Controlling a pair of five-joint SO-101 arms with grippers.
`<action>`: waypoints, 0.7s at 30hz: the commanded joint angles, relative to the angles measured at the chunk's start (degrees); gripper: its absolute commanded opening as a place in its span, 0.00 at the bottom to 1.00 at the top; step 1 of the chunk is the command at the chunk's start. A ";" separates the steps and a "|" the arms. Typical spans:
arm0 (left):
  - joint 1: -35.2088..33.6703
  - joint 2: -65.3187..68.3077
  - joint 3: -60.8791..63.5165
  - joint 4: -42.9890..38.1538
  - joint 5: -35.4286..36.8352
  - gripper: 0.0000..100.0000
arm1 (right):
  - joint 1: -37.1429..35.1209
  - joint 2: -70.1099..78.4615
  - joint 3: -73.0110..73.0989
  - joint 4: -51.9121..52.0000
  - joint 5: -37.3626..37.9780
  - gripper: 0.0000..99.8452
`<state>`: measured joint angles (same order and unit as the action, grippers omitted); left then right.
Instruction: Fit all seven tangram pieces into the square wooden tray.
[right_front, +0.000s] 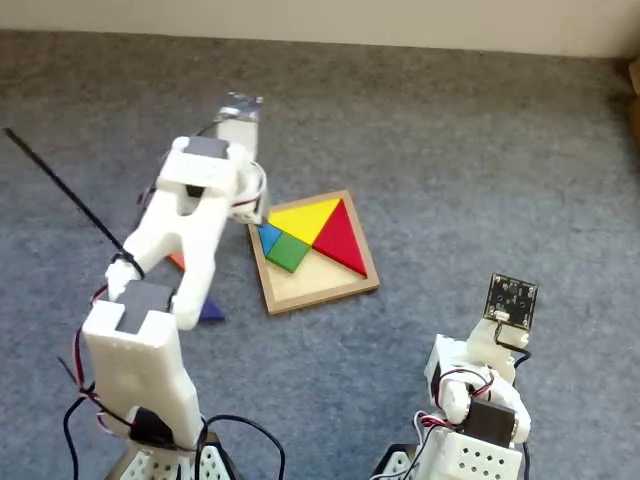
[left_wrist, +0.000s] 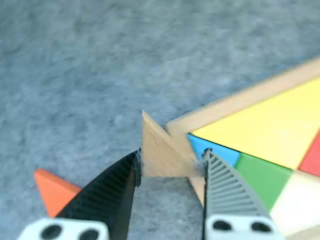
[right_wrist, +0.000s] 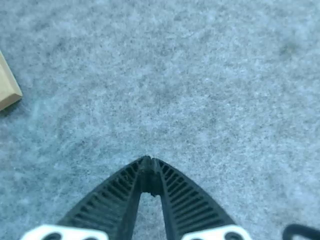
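At left an orange piece (left_wrist: 55, 190) lies part-hidden on the grey surface. The left tool (left_wrist: 172, 157) pinches a pale triangle (left_wrist: 160, 150) by its edges at the left corner of the square wooden tray (left_wrist: 235, 102). The piece is probably light, stiff and prone to pivot, and whether it touches the rim is unclear. Far right, the right tool (right_wrist: 150, 162) is closed on nothing.

The high view looks steeply down from above the robot's end of the grey surface (right_front: 480, 150), over the whole tray (right_front: 325, 293). The left wrist view hangs close above one tray corner (left_wrist: 225, 102); the right wrist view faces the grey surface (right_wrist: 200, 75) close up, another tray corner (right_wrist: 6, 90) at its edge
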<state>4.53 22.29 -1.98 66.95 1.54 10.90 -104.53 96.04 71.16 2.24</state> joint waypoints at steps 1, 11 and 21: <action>5.76 -4.26 -0.31 0.62 -7.38 0.05 | -0.04 -0.75 7.69 0.48 0.53 0.01; 12.88 -4.18 -0.48 1.67 -26.99 0.06 | 0.04 -0.75 7.69 0.48 0.53 0.01; 13.41 -4.26 -1.01 4.31 -47.56 0.06 | 0.04 -0.75 7.78 0.48 0.53 0.01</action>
<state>16.48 22.29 -1.98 69.49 -40.13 10.90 -104.53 96.04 71.16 2.24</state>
